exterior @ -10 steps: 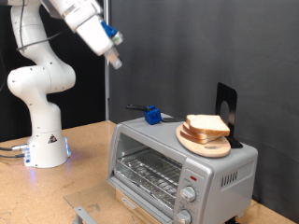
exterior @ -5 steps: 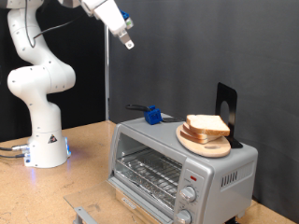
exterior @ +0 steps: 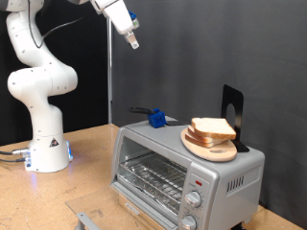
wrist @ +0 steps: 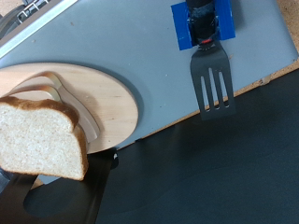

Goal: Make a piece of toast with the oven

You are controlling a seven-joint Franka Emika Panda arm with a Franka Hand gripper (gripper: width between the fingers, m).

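The table (exterior: 91, 163) is brown wood. The robot's white base (exterior: 43, 144) stands on it, far below the jaws. The silver oven (exterior: 187, 171) sits on it too, low down and off to the exterior view's right of the jaws.

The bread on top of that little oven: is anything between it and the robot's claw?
Nothing visible. The gripper hangs high above the oven; only open air separates it from the bread on the wooden plate.

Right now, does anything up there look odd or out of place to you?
Mildly odd: the bread sits on a wooden plate on top of the oven, beside a spatula, not inside. The gripper hangs high above. Nothing spilled or broken.
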